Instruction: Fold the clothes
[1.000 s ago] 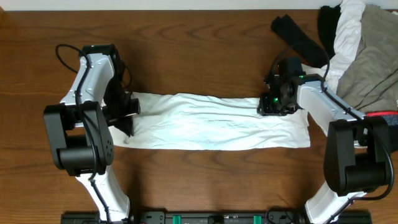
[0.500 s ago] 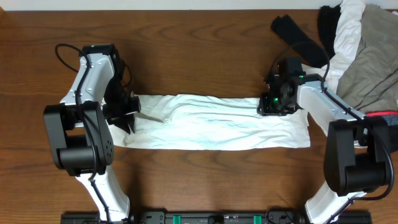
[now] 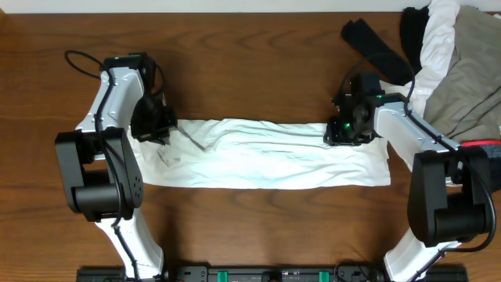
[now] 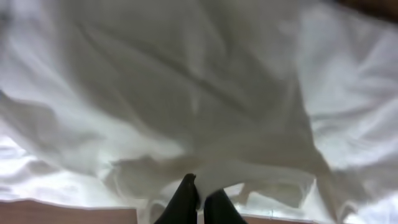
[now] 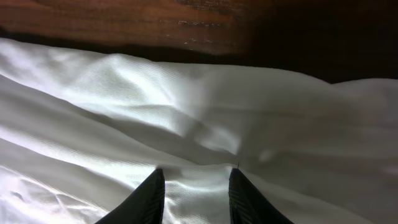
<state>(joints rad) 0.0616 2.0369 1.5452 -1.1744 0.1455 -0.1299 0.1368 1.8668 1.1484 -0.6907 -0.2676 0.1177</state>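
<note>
The white shirt (image 3: 266, 157) lies spread in a long band across the middle of the table (image 3: 250, 63). At its left end the left tool (image 3: 156, 129) is closed, its tips together and seemingly pinching a pucker of cloth. Near the shirt's far right corner the right tool (image 3: 344, 129) stands partly open, tips on the fabric. At the table's far right corner lies a heap of clothes (image 3: 454, 55).
</note>
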